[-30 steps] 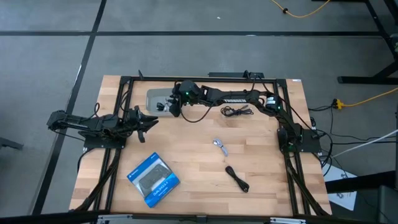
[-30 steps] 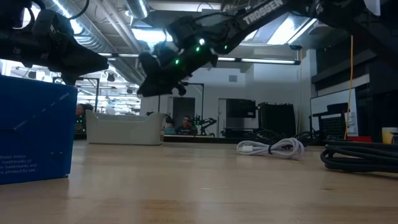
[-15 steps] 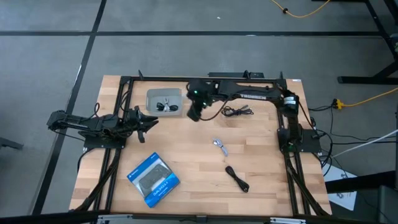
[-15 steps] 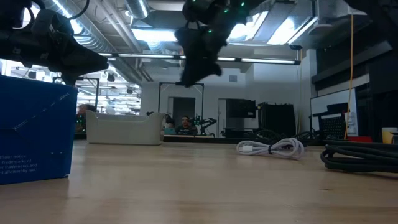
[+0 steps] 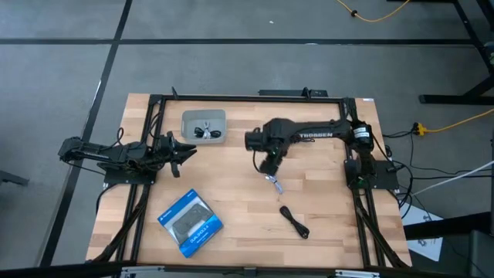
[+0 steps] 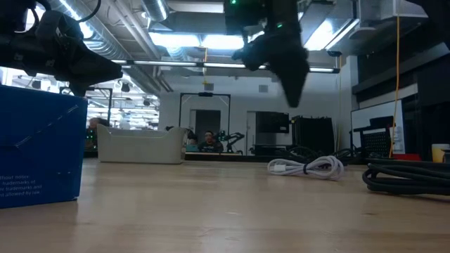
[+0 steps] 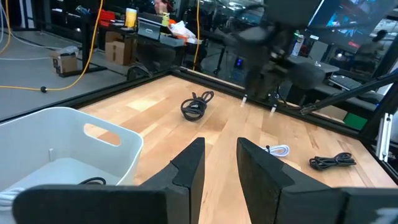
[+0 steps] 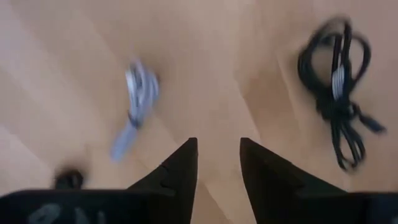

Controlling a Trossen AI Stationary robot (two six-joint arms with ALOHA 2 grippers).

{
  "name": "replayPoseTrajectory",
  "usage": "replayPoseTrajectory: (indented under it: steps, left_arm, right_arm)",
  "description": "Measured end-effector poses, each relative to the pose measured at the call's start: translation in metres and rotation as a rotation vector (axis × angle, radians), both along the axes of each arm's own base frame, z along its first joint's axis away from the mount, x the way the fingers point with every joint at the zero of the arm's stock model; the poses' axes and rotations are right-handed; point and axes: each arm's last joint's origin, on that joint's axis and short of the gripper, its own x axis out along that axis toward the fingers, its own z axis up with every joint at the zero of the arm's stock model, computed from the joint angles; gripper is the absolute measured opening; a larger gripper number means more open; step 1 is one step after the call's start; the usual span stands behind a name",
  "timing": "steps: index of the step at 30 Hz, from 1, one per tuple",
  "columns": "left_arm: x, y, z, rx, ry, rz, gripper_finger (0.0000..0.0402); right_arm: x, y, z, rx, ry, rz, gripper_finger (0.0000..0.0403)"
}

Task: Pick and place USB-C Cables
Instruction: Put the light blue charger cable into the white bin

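A whitish-silver cable [image 5: 272,182] [image 8: 138,106] lies on the wood near the table's middle. A stubby black bundle [image 5: 294,222] [image 8: 339,93] lies nearer the near edge. The thin black coil [image 7: 196,104] rests by the far edge, hidden under the right arm in the high view. Another whitish cable [image 5: 204,131] lies in the white bin [image 5: 187,118]. My right gripper [image 5: 266,166] [image 8: 217,152] hangs open, pointing down, just above and on the far side of the whitish cable on the table. My left gripper [image 5: 185,150] [image 7: 217,144] waits open at the table's left, near the bin.
A blue-and-black flat box [image 5: 190,222] lies near the left near corner and stands tall in the low view [image 6: 39,147]. Black frame rails [image 5: 154,123] run along the table's sides. Bare wood lies between the box and the cables.
My right gripper has swung from over the white bin toward the table's right and near edge. It has come down and turned to point at the table beside the whitish cable. The cables on the table have stayed where they were.
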Motion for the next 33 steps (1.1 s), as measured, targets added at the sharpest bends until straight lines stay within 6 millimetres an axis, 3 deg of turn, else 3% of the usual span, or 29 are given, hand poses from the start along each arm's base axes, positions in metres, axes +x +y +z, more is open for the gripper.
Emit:
replayPoseTrajectory:
  steps: [4, 8, 13, 16, 21, 26, 29, 33]
  left_arm:
    - [0.0, 0.0, 0.0, -0.002, -0.001, 0.0, 0.0086]
    - [0.0, 0.0, 0.0, -0.002, -0.001, 0.0, 0.0086]
    - [0.0, 0.0, 0.0, -0.004, -0.001, 0.0, 0.0086]
    - [0.0, 0.0, 0.0, -0.006, -0.002, 0.0, 0.0086]
    - [0.0, 0.0, 0.0, -0.006, -0.002, 0.0, 0.0086]
    - [0.0, 0.0, 0.0, -0.006, -0.002, 0.001, 0.0086]
    - [0.0, 0.0, 0.0, -0.006, -0.002, 0.007, 0.0086]
    - [0.0, 0.0, 0.0, -0.006, -0.002, 0.007, 0.0086]
  right_arm:
    - [-0.01, 0.023, 0.002, -0.084, 0.103, 0.08, 0.0124]
    - [-0.011, 0.043, 0.003, -0.244, 0.101, 0.175, 0.0124]
    - [-0.02, 0.055, 0.004, -0.404, 0.096, 0.26, 0.0124]
    - [-0.046, 0.05, 0.008, -0.533, 0.094, 0.211, 0.0124]
    - [-0.113, 0.037, 0.015, -0.654, 0.005, -0.022, 0.0124]
    - [-0.151, 0.034, 0.005, -0.498, -0.31, -0.314, 0.0124]
    - [-0.149, 0.038, -0.008, -0.296, -0.532, -0.384, 0.0124]
    - [-0.13, 0.044, -0.026, -0.097, -0.807, -0.329, 0.0124]
